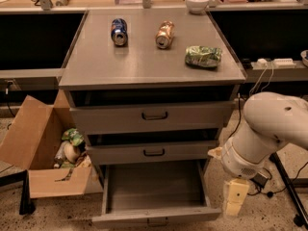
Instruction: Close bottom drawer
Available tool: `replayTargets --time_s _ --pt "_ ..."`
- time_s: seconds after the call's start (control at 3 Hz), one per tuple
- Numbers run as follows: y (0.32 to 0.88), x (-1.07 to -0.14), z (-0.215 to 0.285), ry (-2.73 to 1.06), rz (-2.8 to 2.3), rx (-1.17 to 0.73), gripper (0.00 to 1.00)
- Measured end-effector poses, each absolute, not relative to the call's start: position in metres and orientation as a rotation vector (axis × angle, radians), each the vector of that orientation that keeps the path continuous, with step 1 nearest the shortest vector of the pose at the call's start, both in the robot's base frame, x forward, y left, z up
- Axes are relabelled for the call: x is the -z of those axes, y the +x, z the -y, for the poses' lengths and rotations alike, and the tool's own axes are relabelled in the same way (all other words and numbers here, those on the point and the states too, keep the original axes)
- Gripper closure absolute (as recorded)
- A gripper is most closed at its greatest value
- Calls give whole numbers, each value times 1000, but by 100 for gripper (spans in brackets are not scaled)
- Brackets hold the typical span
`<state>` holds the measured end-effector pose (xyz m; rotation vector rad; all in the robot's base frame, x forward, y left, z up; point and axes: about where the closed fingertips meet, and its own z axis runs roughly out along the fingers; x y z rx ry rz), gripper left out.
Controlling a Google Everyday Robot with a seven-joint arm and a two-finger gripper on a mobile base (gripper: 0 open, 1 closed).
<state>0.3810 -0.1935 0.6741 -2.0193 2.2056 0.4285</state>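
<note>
bottom drawer standing pulled out toward the camera at the foot of the cabinet, grey front panel running left-right | hand hanging low just beside its right front corner, fully open, apparently touching nothing | cardboard box sitting left

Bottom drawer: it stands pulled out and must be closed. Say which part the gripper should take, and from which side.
Probably the front panel of the bottom drawer, at its small dark handle in the middle, approached from the front: the drawer juts toward the camera and slides straight back. The gripper hangs beside its right front corner.
</note>
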Motion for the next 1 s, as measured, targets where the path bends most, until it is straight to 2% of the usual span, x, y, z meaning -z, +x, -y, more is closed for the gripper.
replayTargets --time_s 1.0 --pt "393 -509 181 -2159 -2067 -601 0"
